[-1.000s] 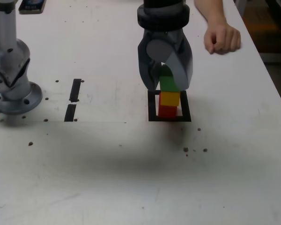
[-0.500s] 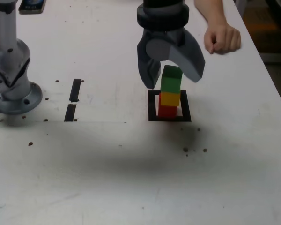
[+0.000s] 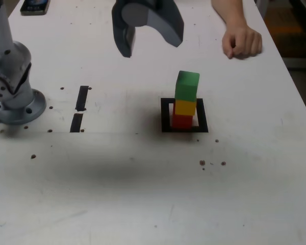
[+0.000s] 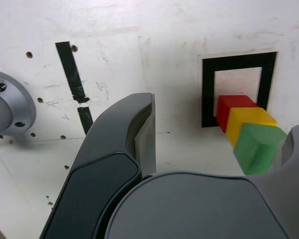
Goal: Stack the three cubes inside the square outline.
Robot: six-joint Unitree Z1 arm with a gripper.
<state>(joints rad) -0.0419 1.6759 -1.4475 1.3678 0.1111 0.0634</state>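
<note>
- Your table (image 3: 143, 204) is white and scuffed, dotted with small screw holes and dark specks; you can read no writing, brand or label anywhere on it or on the arm.
- In the exterior view the near half of the table is bare, giving you wide room in front of the stack, and there is open surface between the stack and the tape strips as well.
- The arm's grey base (image 3: 13, 87) is bolted near the exterior view's left edge, well apart from the stack.
- Your gripper (image 3: 145, 38) hangs high above the table, up and toward the exterior view's left of the stack, touching nothing; its jaws are spread wide with nothing between them.
- In the wrist view both dark fingers fill the foreground, with the stack showing in the gap beyond them.
- A person's hand (image 3: 241, 42) rests closed on the table at the far side, toward the exterior view's right, apart from the stack.
- The square outline (image 3: 166, 115) of black tape lies about mid-table, with its white interior partly showing around the stack.
- Two short black tape strips (image 3: 79, 108) lie end to end between the base and the outline.
- A dark phone-like object (image 3: 34, 6) sits at the far edge; its face is too small to read.
- The three cubes stand as one upright stack inside the outline: green cube (image 3: 186, 86) on top, yellow cube (image 3: 184, 107) in the middle, red cube (image 3: 182, 121) on the table.
</note>
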